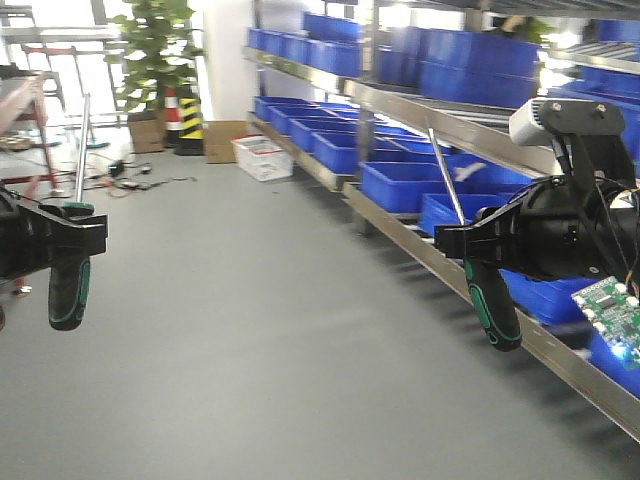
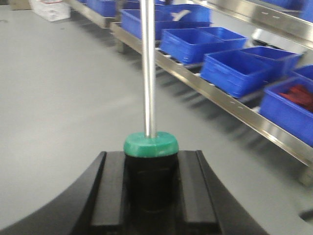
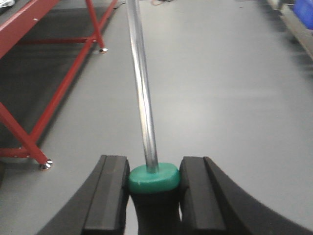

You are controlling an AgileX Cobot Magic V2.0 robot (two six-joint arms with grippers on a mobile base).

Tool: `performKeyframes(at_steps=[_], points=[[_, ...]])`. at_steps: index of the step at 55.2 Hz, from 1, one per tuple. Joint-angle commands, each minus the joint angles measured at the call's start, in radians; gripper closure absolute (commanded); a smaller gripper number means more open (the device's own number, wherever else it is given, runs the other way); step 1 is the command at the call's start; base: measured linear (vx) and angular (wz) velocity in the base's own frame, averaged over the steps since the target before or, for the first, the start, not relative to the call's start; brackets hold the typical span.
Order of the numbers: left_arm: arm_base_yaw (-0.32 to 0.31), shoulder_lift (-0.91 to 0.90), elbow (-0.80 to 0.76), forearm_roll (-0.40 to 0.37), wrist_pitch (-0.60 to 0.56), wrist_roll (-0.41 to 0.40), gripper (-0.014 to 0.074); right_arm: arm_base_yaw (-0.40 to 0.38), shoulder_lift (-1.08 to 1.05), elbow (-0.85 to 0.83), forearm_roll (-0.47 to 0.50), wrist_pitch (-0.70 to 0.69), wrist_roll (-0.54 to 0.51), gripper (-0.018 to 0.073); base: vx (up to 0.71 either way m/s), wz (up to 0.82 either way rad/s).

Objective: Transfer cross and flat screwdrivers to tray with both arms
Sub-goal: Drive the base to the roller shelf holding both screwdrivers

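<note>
As both hang above the grey floor [image 1: 280,340], the left end effector [image 1: 85,232] is closed on the handle of one screwdriver [image 1: 68,295], and the right end effector [image 1: 455,243] on the other screwdriver [image 1: 495,310], shafts pointing up.

Premises: warehouse or stockroom. Long steel racking [image 1: 440,115] runs from 12 toward 4 o'clock, loaded with rows of blue plastic crates [image 1: 400,185]. Bare grey floor [image 1: 250,330]. At 11 o'clock: white crate [image 1: 262,158], cardboard box [image 1: 222,140], yellow-black striped post [image 1: 190,120], potted plant [image 1: 150,50].
</note>
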Motion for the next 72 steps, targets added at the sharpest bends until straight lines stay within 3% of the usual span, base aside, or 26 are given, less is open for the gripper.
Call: performKeyframes(at_steps=[1, 39, 72], points=[[-0.003, -0.034, -0.034, -0.019, -0.085, -0.001, 0.0594, -0.001, -0.032, -0.038, 0.02, -0.082, -0.008, 0.0567, 0.6, 0.55], [-0.003, -0.034, -0.034, -0.019, -0.085, -0.001, 0.0594, -0.001, -0.032, -0.038, 0.02, -0.08, -0.008, 0.0567, 0.61, 0.42], [-0.003, -0.034, -0.034, -0.019, -0.084, -0.001, 0.0594, -0.001, -0.031, -0.038, 0.02, -0.081, -0.008, 0.0567, 0.58, 0.12]])
